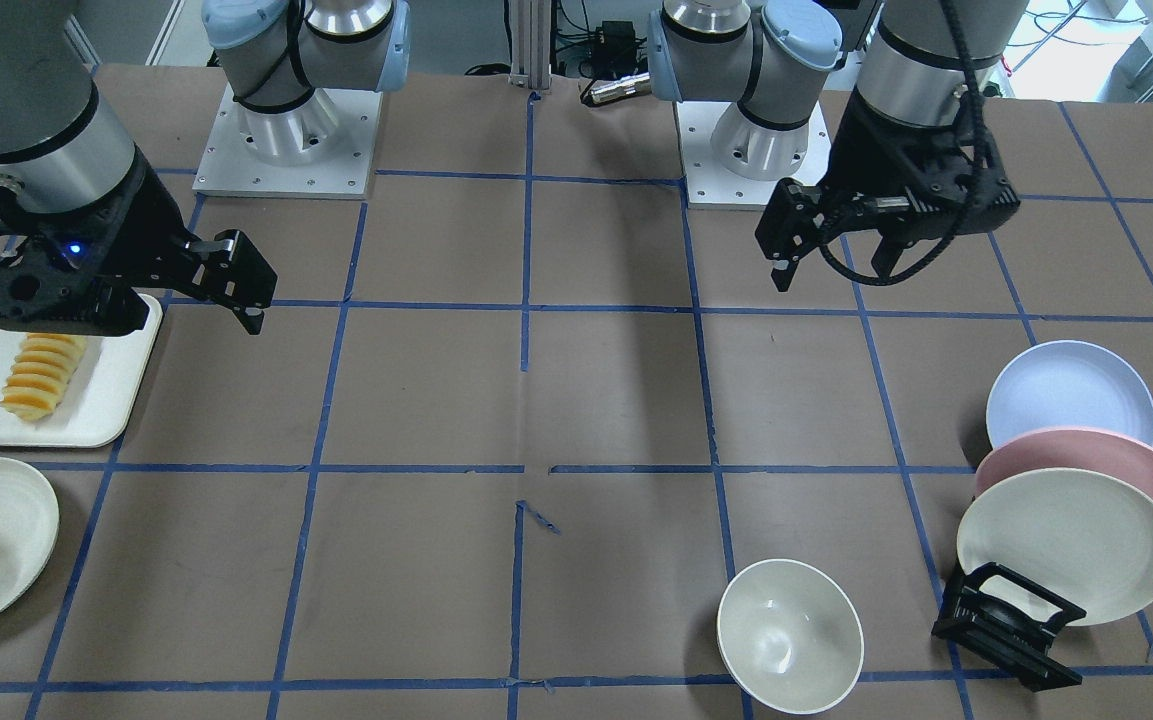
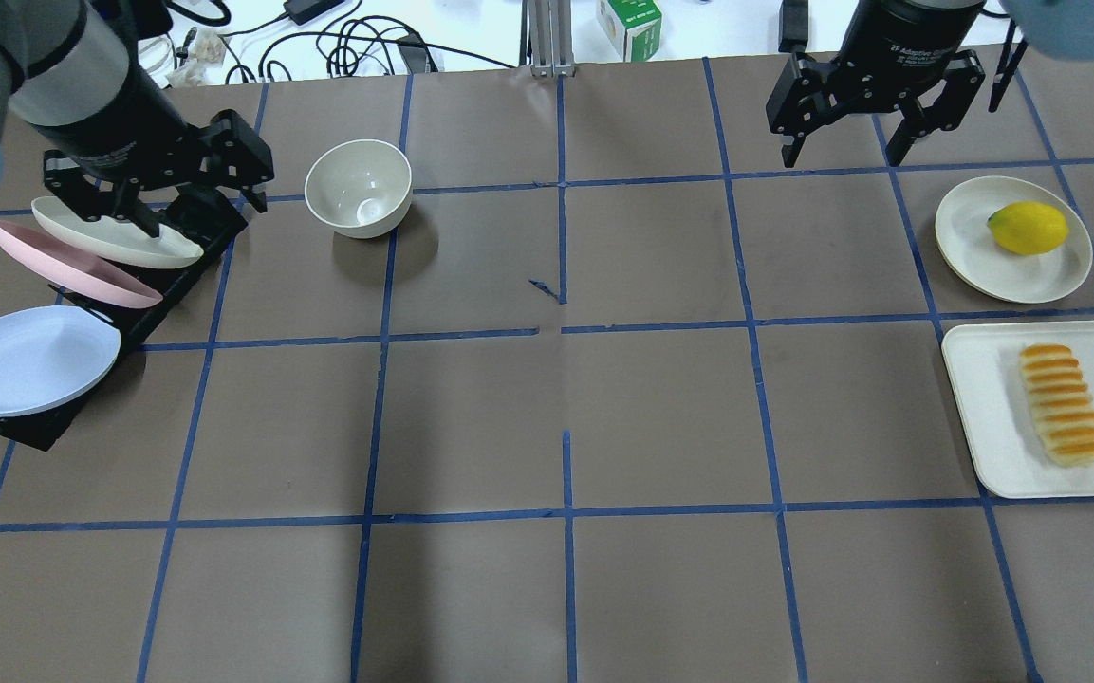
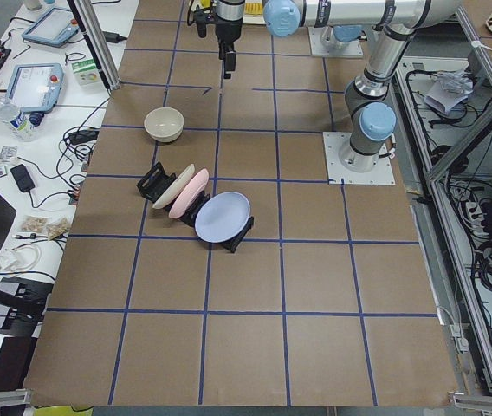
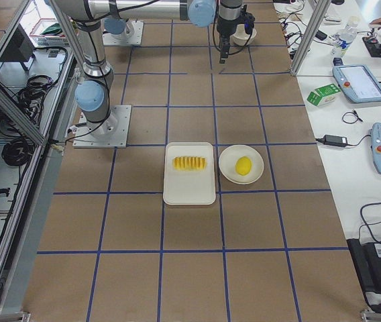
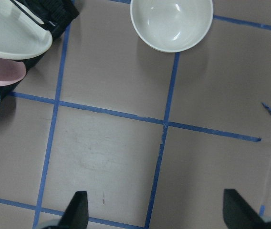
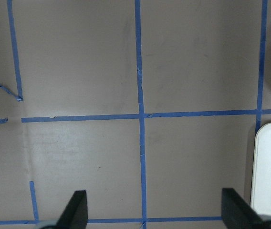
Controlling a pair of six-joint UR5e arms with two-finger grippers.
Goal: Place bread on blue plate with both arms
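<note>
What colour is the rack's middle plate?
The middle plate is pink, clearest in the overhead view.

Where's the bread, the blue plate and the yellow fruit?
bread [image 2: 1064, 405], overhead view, middle of the loaf.
blue plate [image 2: 29, 360], overhead view, its bare centre.
yellow fruit [image 2: 1029, 228], overhead view, its middle.
</note>
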